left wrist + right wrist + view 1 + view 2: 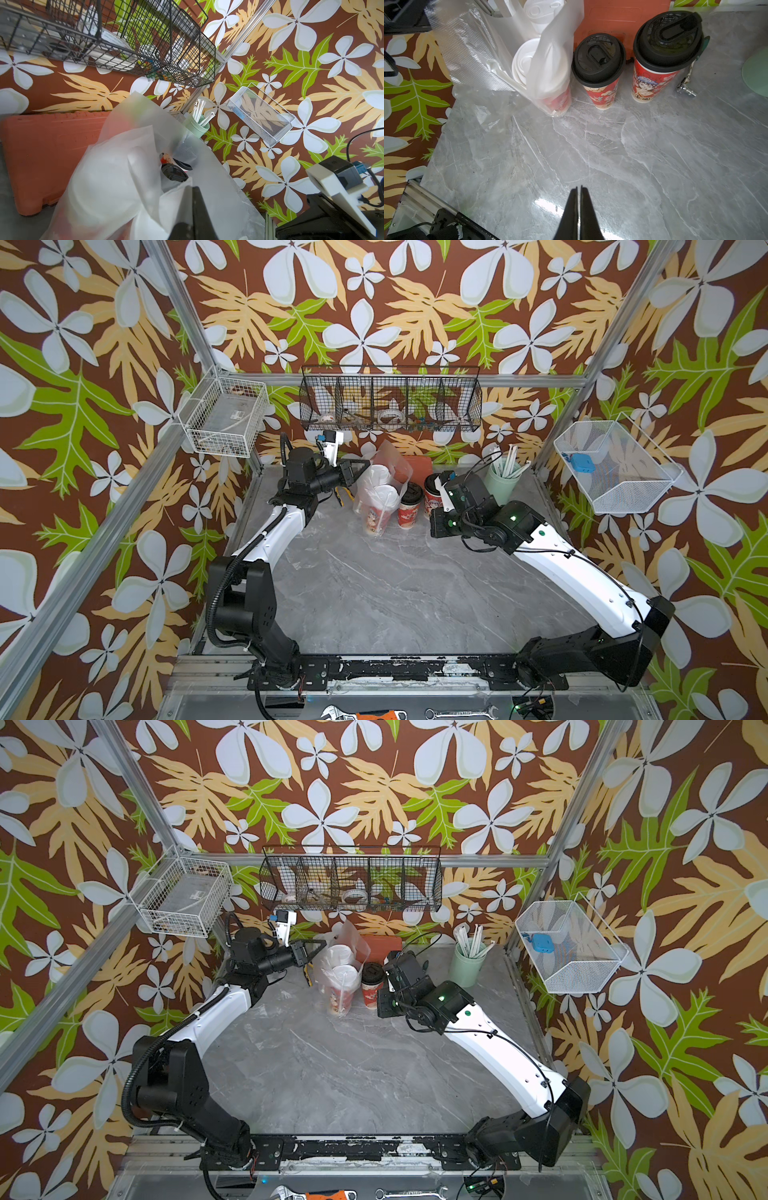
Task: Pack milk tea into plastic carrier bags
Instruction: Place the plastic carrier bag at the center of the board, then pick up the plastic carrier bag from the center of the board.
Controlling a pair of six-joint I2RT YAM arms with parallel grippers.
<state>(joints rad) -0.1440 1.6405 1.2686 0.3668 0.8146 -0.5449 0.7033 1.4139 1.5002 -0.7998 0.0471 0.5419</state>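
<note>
Left gripper clenched, tips against the edge film of the thin translucent plastic carrier bag; can't tell if film is pinched. Bag stands at the rear of the grey marble tabletop with 2 white-lidded red paper cups inside. 2 black-lidded red cartoon-print cups stand unbagged just beside it. Right gripper clenched, empty, over bare tabletop, well apart from cups.
</note>
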